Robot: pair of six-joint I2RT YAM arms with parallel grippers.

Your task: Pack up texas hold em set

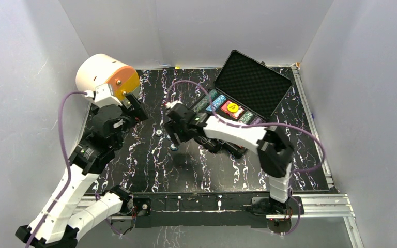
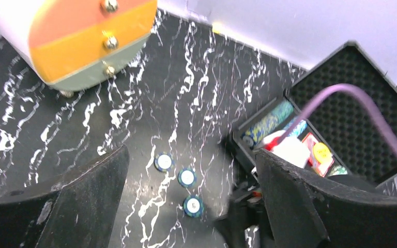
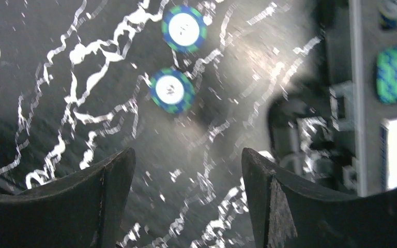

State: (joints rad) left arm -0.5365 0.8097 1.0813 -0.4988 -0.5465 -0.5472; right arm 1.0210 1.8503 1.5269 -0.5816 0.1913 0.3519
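Lid up, the black case (image 1: pixel 249 88) sits open at the back right of the marbled table (image 1: pixel 150 170). Chip rows (image 1: pixel 214 101) and a red box (image 1: pixel 232 109) with a yellow round sticker are nestled in its foam. Three loose blue-and-green chips (image 2: pixel 187 177) lie in a short line on the table, just left of the case. The right gripper (image 3: pixel 187 155) hovers over that spot, fingers spread wide with nothing between them, and two of the chips lie just beyond its tips. The left gripper (image 2: pixel 191 152) hangs farther left, near the white-and-orange drawer unit (image 1: pixel 106 76), its fingers also wide apart and empty.
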